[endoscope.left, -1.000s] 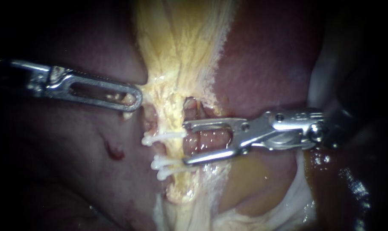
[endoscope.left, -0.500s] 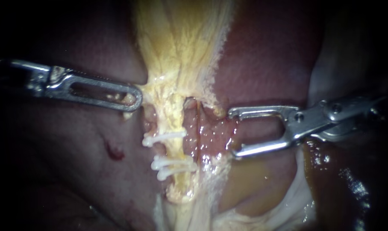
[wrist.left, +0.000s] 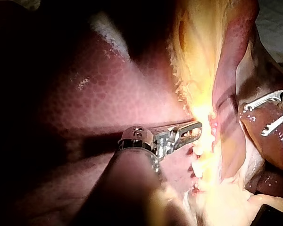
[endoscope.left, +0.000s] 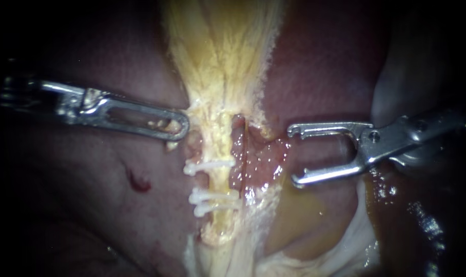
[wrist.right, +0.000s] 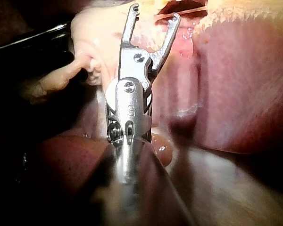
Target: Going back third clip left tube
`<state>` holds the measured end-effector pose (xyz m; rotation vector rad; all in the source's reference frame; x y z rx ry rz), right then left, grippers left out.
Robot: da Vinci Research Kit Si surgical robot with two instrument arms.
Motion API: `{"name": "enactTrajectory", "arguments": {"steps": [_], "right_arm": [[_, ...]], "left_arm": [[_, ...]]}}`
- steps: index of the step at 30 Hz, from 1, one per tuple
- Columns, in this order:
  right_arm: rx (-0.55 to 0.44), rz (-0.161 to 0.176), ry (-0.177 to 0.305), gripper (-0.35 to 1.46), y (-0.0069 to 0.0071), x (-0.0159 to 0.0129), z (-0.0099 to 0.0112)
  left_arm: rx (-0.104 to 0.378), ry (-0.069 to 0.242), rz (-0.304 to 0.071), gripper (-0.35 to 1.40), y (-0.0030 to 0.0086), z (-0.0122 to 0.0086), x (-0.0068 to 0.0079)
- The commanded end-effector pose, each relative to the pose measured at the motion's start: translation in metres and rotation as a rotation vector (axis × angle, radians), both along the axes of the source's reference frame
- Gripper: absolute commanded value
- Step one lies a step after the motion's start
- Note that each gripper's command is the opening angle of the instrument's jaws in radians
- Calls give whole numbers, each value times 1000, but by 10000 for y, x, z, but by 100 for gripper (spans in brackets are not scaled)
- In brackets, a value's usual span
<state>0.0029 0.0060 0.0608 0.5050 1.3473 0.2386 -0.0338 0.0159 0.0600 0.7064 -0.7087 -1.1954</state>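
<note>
The yellow left tube [endoscope.left: 224,134] runs down the middle of the endoscope view and carries three white clips: one higher [endoscope.left: 210,165] and two close together lower down [endoscope.left: 215,201]. My right instrument [endoscope.left: 293,155] sits to the right of the tube, clear of it, with its jaws wide open and empty; they show the same way in its wrist view [wrist.right: 155,13]. My left instrument [endoscope.left: 177,128] comes in from the left. Its slotted jaws are shut on yellowish tissue at the tube's left edge, above the clips, as the left wrist view [wrist.left: 191,132] also shows.
A reddish strip of raw tissue [endoscope.left: 251,159] lies between the tube and the right jaws. Dark red liver [endoscope.left: 320,66] surrounds the tube, with a small bloody nick [endoscope.left: 136,180] on its left side. Pale glistening tissue [endoscope.left: 353,241] lies under the right instrument.
My right instrument has drawn back to the right, away from the clipped tube, jaws still open and empty. The left instrument has shifted slightly right, carrying the tube and clips with it.
</note>
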Motion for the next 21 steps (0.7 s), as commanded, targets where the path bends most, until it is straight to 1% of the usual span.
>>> {"name": "enactTrajectory", "arguments": {"steps": [1, 4, 8, 12, 21], "right_arm": [[0, 0, 0, 50, -1, 0, 0], [0, 0, 0, 50, -1, 0, 0], [0, 0, 0, 50, -1, 0, 0], [0, 0, 0, 50, -2, 0, -1], [1, 1, 1, 50, -2, 1, -2]], "left_arm": [[1, -1, 3, -35, 1, 6, -4], [0, -5, 4, -35, 3, 20, -16], [1, -4, 6, -35, 5, 29, -26], [3, -5, 7, -35, 6, 29, -29], [3, -6, 8, -35, 5, 28, -27]]}}
